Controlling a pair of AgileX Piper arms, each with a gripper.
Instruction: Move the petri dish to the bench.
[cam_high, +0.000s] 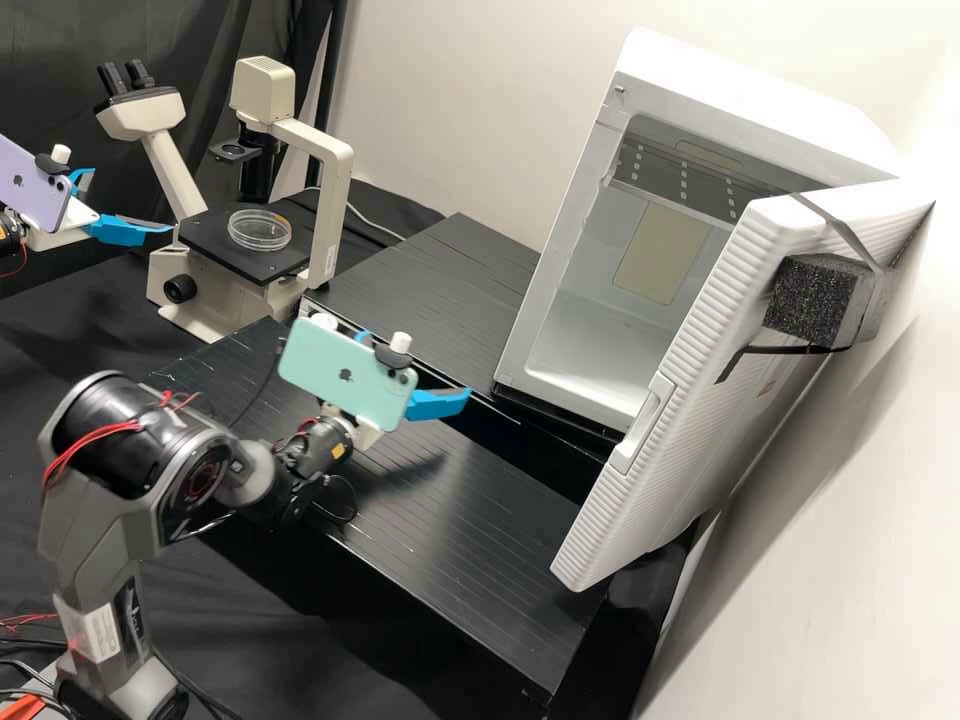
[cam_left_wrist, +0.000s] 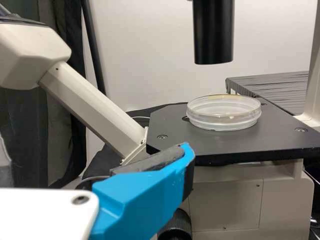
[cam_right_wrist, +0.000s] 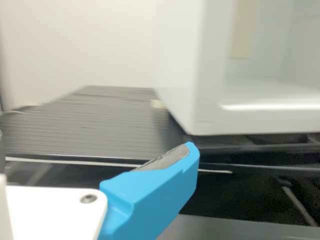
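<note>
I have the petri dish (cam_high: 259, 232) lying flat on the microscope's black stage (cam_high: 222, 246), its clear rim facing up. In the left wrist view I see it closer to the stage's edge away from my left claw (cam_high: 133, 200) than to the near one, with a black tube (cam_left_wrist: 213, 32) hanging above the stage.

My left claw is released, its blue fingers spread; it hovers just beside the microscope (cam_high: 335, 205), near the left corner of the stage in the high view and apart from the dish. My right claw (cam_high: 418, 366) is released as well, its fingers apart, and hangs over the far edge of the black table (cam_high: 470, 540), pointing toward the white cabinet (cam_high: 560, 250).

That cabinet rests on a second black surface (cam_high: 430, 265) beyond the table, its ribbed door (cam_high: 690, 400) swung open, and a dark foam block (cam_high: 815, 300) is strapped to the door. A purple phone (cam_high: 35, 185) rides on the left claw and a mint green phone (cam_high: 340, 375) on the right one.
</note>
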